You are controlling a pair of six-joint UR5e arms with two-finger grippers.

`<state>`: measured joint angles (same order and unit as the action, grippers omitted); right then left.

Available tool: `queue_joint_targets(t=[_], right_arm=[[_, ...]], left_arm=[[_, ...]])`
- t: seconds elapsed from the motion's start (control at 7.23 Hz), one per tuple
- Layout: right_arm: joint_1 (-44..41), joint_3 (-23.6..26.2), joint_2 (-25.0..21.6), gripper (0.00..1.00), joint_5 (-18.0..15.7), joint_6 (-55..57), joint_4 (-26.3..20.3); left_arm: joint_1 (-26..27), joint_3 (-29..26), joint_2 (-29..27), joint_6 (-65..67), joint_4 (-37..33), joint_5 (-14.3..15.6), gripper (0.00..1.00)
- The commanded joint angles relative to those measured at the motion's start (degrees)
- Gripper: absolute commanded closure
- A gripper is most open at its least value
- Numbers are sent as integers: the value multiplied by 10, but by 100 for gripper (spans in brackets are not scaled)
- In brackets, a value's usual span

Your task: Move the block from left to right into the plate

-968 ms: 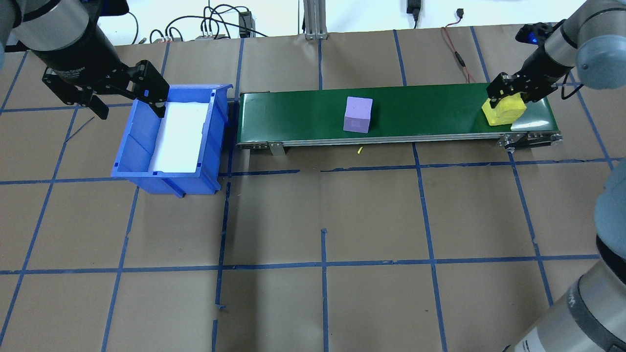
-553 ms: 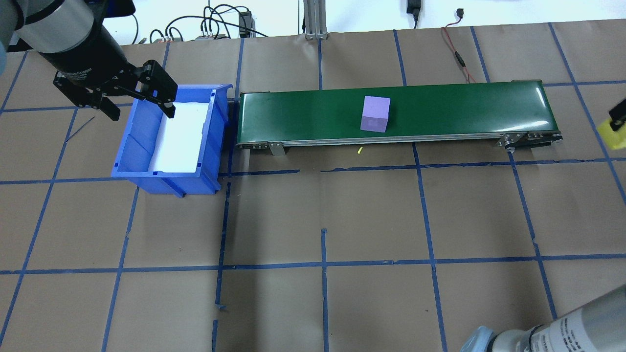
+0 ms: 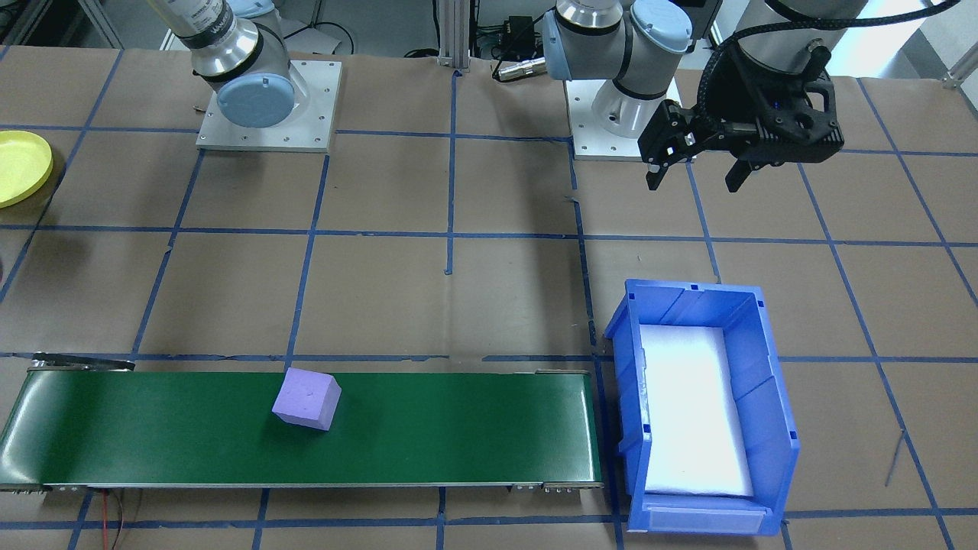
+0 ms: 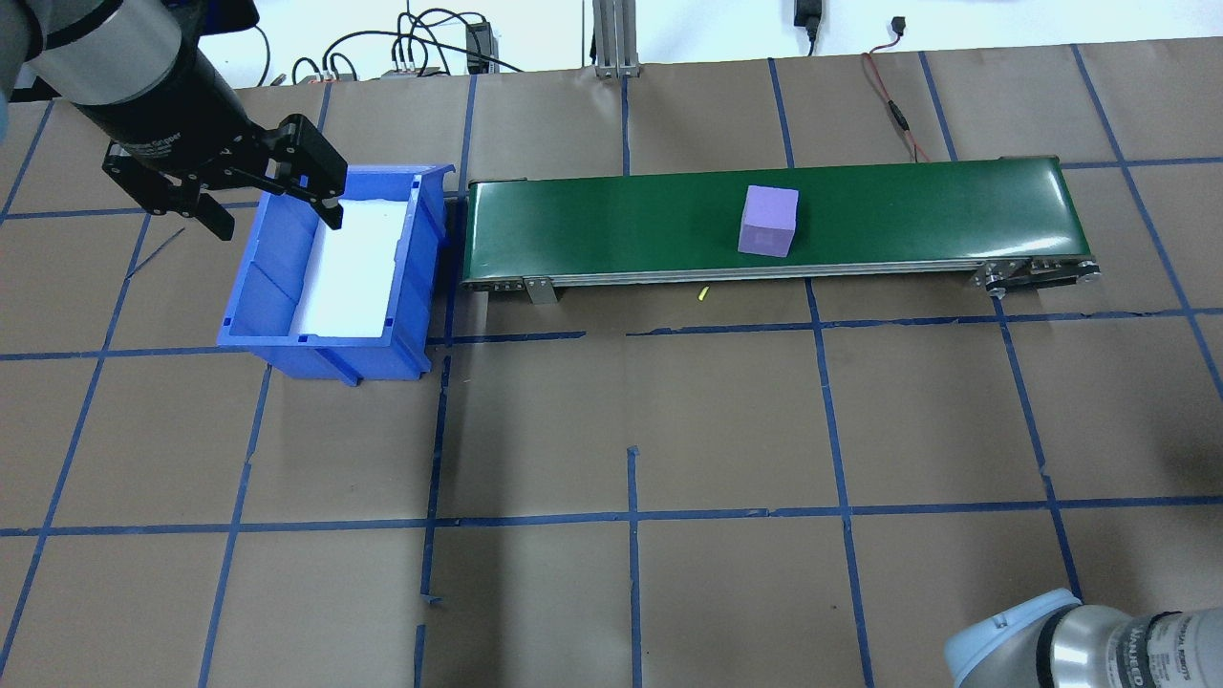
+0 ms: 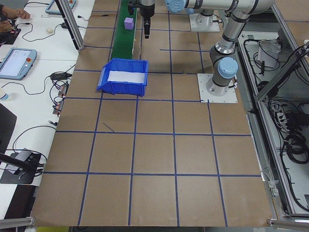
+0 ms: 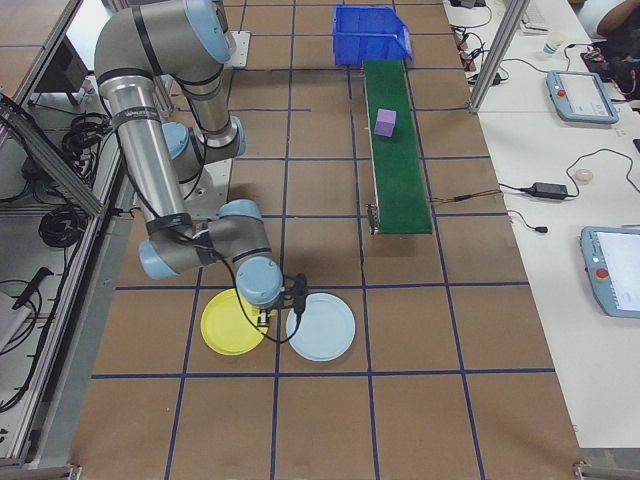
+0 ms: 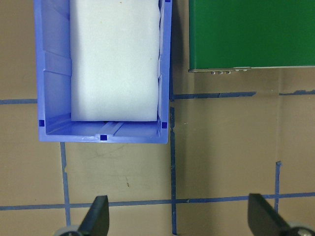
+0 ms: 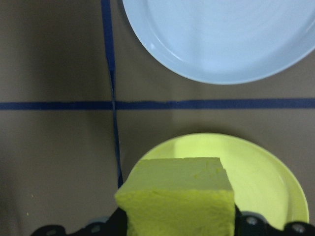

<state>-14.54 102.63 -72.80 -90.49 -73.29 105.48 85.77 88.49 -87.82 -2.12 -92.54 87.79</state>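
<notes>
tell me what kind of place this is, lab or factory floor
Most likely a robotics lab or test cell, not a factory. The table is covered in brown paper gridded with blue tape, a short green conveyor carries one purple foam block, and teach pendants and loose cables sit on side desks.

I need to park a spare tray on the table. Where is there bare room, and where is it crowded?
Free: the paper-covered table on the robot's side of the green conveyor and blue bin.

Crowded: the conveyor carries a purple block, the open left gripper hangs over the bin's edge, and by the right arm's base the yellow plate and light-blue plate lie side by side.
</notes>
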Motion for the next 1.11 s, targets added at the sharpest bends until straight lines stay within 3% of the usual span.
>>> queue_joint_targets(t=[0.0, 0.28, 0.69, 0.97], right_arm=[[53, 45, 0, 24, 5, -49, 72], [53, 48, 3, 2, 8, -49, 73], [53, 48, 2, 1, 8, -50, 70], [17, 22, -8, 0, 8, -24, 70]], left_arm=[[0, 3, 1, 4, 0, -2, 0], [0, 4, 2, 5, 1, -3, 0], [0, 5, 2, 5, 1, -3, 0], [0, 7, 3, 5, 1, -3, 0]])
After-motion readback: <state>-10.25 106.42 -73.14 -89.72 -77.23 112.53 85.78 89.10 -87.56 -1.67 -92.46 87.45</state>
